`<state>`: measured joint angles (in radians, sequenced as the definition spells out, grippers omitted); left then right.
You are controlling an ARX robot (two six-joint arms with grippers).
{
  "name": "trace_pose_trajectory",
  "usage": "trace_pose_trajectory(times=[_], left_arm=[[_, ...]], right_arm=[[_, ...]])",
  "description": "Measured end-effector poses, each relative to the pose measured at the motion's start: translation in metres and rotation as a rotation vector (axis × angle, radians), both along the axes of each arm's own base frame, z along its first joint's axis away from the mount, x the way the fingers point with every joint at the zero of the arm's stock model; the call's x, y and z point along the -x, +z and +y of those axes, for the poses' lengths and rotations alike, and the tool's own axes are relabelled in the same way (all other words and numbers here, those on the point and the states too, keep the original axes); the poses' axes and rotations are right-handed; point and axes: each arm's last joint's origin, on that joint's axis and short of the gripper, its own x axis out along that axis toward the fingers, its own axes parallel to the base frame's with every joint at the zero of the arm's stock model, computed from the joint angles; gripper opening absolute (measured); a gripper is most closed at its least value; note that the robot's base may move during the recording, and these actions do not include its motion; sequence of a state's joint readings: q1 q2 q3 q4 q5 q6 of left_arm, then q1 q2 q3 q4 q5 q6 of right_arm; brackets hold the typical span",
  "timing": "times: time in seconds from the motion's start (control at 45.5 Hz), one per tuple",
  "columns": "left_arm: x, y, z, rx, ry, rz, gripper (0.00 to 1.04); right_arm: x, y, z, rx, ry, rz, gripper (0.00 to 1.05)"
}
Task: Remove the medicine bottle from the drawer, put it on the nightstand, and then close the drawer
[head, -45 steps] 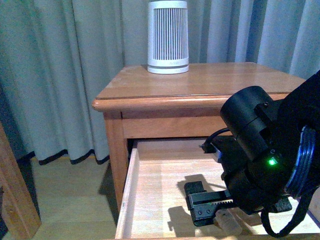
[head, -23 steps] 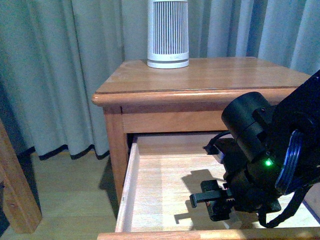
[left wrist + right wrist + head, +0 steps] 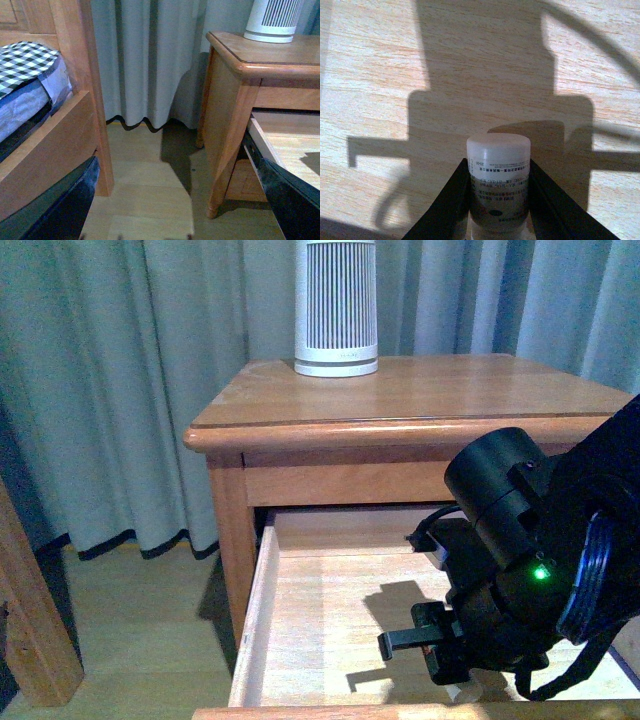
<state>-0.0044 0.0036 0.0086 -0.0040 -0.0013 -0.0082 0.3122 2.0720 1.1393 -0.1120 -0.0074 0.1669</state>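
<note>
Front view: the right gripper [image 3: 432,648] is down in the open drawer [image 3: 255,610], toward its 5 o'clock corner.

Left wrist view: the left fingers [image 3: 295,205] are spread and idle, beside the nightstand [image 3: 235,55].

Right wrist view: the fingers [image 3: 445,210] pinch the bottle [image 3: 498,170]. I'd say the grasp is made. Next comes a lift toward 12 o'clock, onto the worktop [image 3: 450,390].

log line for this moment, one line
right gripper: shut on medicine bottle | drawer: open | nightstand: bottle not on top yet

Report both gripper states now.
Left gripper: open, holding nothing.
Right gripper: closed on the medicine bottle.
</note>
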Motion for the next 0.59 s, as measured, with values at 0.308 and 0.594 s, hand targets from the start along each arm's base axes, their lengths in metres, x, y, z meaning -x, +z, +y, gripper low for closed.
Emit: trace_pose_trajectory(times=[0.308, 0.594], left_arm=[[0.000, 0.000, 0.000, 0.000, 0.000, 0.000, 0.98], [0.000, 0.000, 0.000, 0.000, 0.000, 0.000, 0.98]], right_arm=[[0.007, 0.107, -0.012, -0.064, 0.019, -0.349, 0.29], [-0.008, 0.208, -0.033, -0.097, -0.006, -0.580, 0.29]])
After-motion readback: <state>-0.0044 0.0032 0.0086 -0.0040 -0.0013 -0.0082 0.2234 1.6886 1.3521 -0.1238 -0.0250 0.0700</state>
